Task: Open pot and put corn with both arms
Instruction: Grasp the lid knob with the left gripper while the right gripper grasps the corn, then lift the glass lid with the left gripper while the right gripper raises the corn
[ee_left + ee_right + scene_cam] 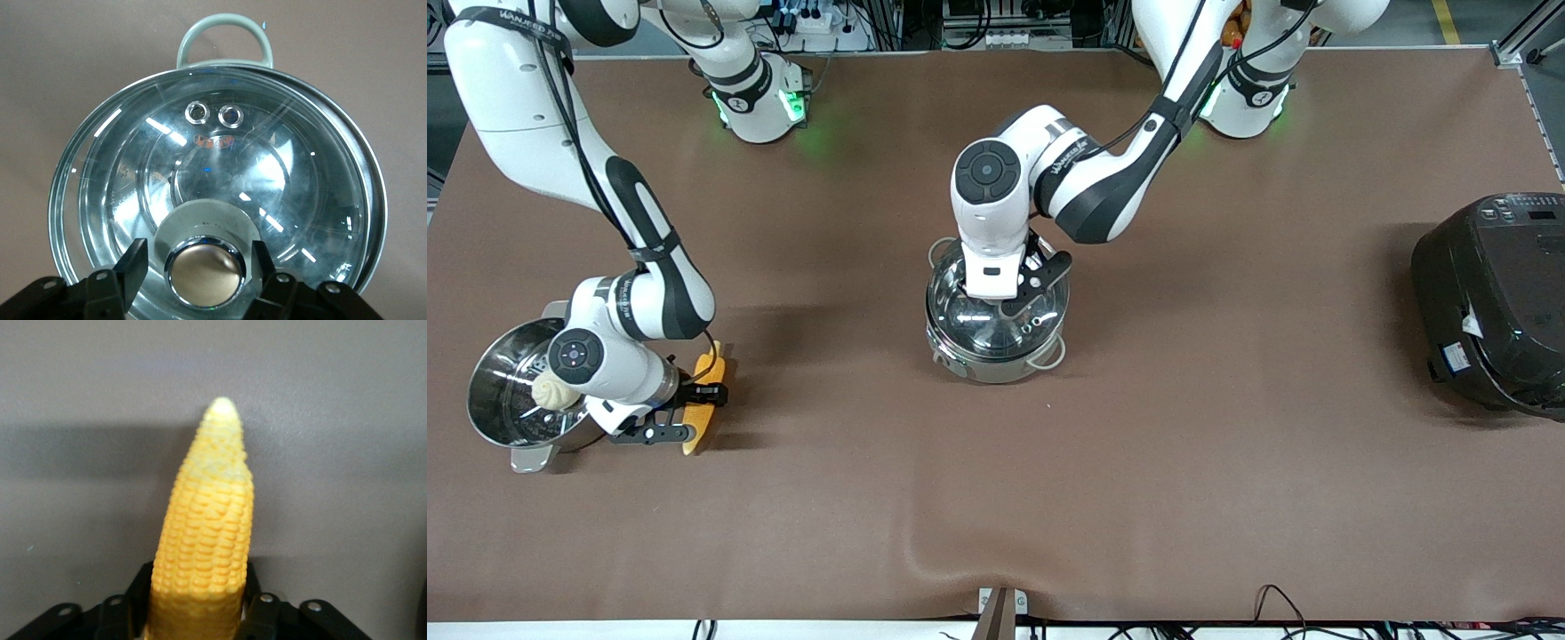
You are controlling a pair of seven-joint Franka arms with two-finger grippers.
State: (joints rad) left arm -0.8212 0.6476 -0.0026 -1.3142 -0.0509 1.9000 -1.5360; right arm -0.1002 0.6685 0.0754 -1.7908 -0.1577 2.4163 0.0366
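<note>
The steel pot [996, 360] stands mid-table with its clear glass lid [965, 320] on; the lid also shows in the left wrist view [267, 167]. My left gripper [1021, 302] is low over the lid. It is open, with a finger on each side of the tan knob [203, 272] and small gaps showing; it also shows in the left wrist view [199, 257]. The yellow corn [704, 391] lies beside the steamer pot at the right arm's end. My right gripper [701, 412] is open around its wide part [197, 580], and the tapered tip [222, 410] points away from it.
A steel steamer pot [489, 396] with a white bun [556, 391] stands right next to the corn, partly under the right arm. A big black rice cooker [1494, 302] sits at the left arm's end of the table. The pot has a pale loop handle [223, 33].
</note>
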